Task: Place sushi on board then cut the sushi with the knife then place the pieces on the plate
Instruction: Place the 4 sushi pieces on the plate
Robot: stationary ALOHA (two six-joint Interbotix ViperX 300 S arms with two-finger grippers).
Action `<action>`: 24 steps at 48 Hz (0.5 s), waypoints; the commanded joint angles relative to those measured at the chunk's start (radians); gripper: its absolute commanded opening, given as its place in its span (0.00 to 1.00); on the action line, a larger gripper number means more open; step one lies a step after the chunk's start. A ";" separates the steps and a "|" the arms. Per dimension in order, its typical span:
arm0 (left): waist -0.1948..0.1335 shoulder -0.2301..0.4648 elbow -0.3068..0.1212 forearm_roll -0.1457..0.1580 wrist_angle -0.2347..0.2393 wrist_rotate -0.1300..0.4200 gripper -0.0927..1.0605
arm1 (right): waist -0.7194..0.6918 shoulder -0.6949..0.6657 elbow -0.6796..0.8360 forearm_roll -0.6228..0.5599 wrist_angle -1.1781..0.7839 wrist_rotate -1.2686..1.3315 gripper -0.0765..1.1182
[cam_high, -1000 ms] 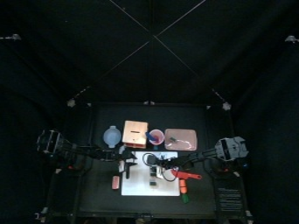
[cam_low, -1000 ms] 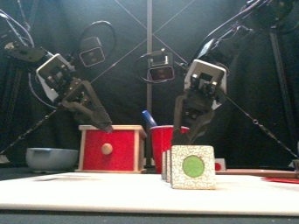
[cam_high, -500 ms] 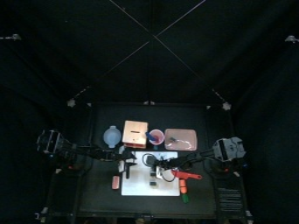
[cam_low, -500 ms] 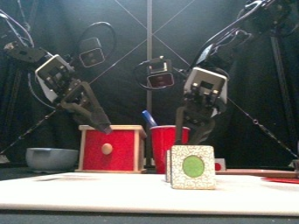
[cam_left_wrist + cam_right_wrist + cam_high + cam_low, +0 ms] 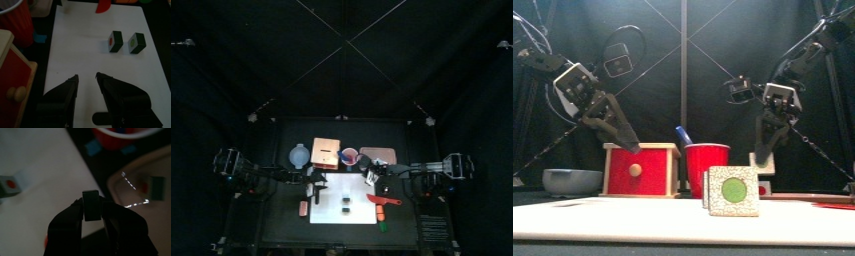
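Note:
Two dark green sushi pieces (image 5: 346,207) (image 5: 115,41) stand side by side on the white board (image 5: 352,190), near and large in the front view (image 5: 732,191). My right gripper (image 5: 90,210) is shut on a third piece (image 5: 90,204) and hangs at the pink plate's (image 5: 382,153) front edge (image 5: 372,177) (image 5: 767,150). Another piece (image 5: 157,185) lies on the plate (image 5: 133,173). The red knife (image 5: 385,200) rests at the board's right edge. Over the board's left end my left gripper (image 5: 87,80) (image 5: 315,178) (image 5: 623,138) hovers open and empty.
Along the back stand the blue-grey bowl (image 5: 298,155), the wooden box with its red drawer front (image 5: 640,170) and the red cup (image 5: 708,165) holding the blue knife (image 5: 684,135). A small red toy (image 5: 302,207) lies left of the board.
My right gripper has lifted off the board and swung right and back to the plate with one sushi piece. The left arm has barely moved.

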 commanded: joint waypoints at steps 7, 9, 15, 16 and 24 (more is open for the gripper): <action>0.012 -0.005 -0.011 0.000 -0.005 0.000 0.74 | -0.160 -0.057 0.040 -0.040 0.064 0.002 0.53; 0.012 -0.005 -0.011 0.002 -0.005 0.000 0.74 | -0.179 -0.052 0.044 -0.046 0.064 0.002 0.53; 0.012 -0.003 -0.012 0.000 -0.005 -0.002 0.74 | -0.238 -0.025 0.048 -0.057 0.055 -0.002 0.53; 0.012 -0.003 -0.012 0.002 -0.005 0.000 0.74 | -0.245 -0.020 0.048 -0.058 0.051 -0.003 0.53; 0.012 -0.003 -0.012 0.000 -0.005 -0.002 0.74 | -0.284 0.040 0.052 -0.071 0.021 -0.008 0.58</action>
